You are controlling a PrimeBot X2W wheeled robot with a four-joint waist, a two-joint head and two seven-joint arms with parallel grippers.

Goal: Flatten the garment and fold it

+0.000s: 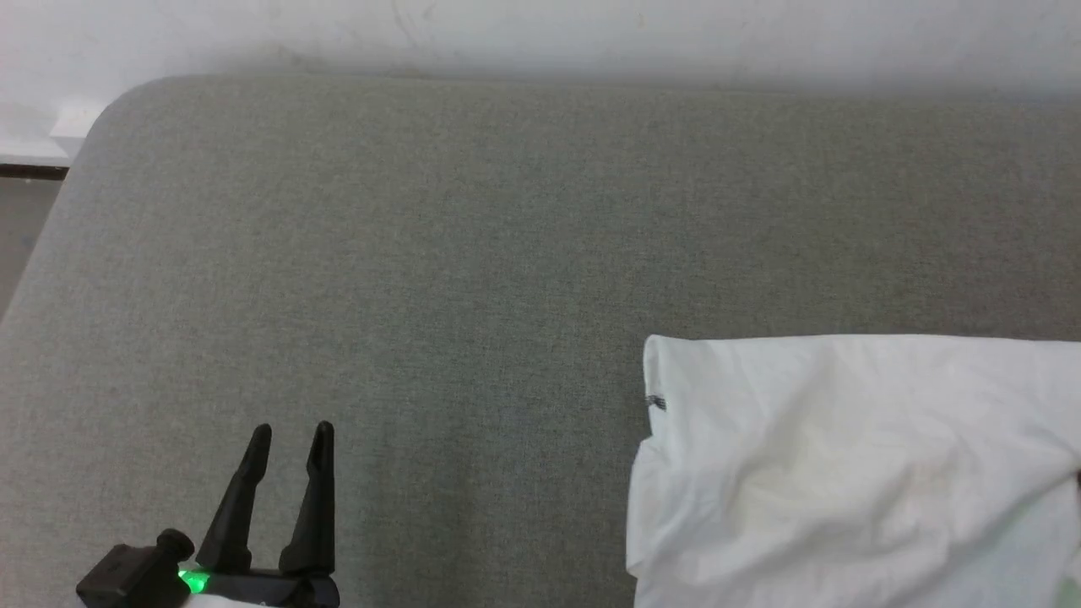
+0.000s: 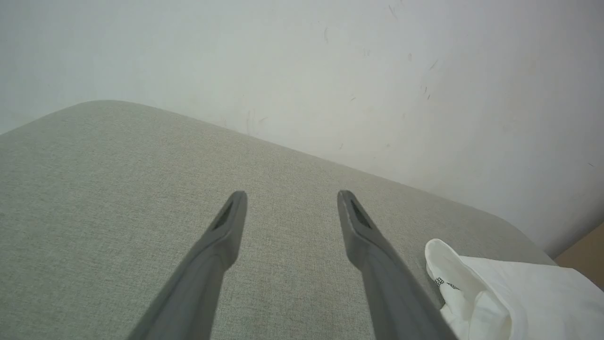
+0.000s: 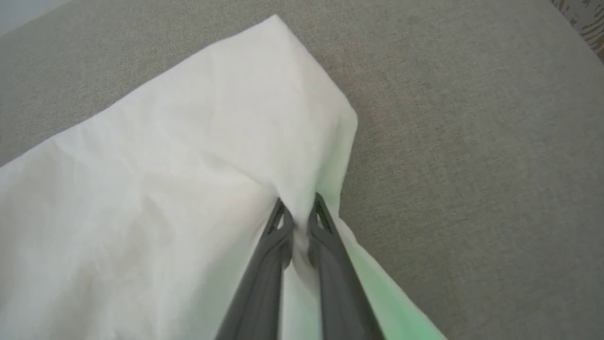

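The garment is lying in the lower right of the head view on the grey fabric surface. It is white and thin, its top edge is running straight, and its left edge is showing layered folds with a small dark mark. In the right wrist view the garment is spreading across the left and centre, softly creased. A ridge of cloth is being pinched by the right gripper at bottom centre, and green light is tinting the garment's lower right edge.
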